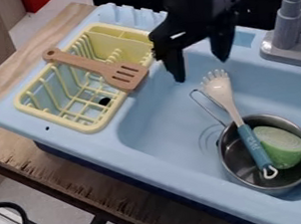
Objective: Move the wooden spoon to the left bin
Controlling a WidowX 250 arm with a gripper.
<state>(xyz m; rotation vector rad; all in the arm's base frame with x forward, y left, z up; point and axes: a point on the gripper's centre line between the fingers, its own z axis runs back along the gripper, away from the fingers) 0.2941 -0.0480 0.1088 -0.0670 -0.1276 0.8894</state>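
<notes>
Spoon [102, 67], flat slotted head, brown wood, lies slantwise across top of yellow plastic rack [93, 127], L side of view. Black two-finger hand [201, 69] over lt-blue plastic sink [160, 118], fingers well apart, nothing held. Round metal pot [232, 155] in sink, w/ green cut veg. [287, 153] & white/teal server [225, 99] sticking out.

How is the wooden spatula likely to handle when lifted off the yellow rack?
The wooden spatula looks stiff and probably light, being thin with slots cut through its head. Lying across the yellow rack, it may swivel or tip if gripped near one end.
</notes>
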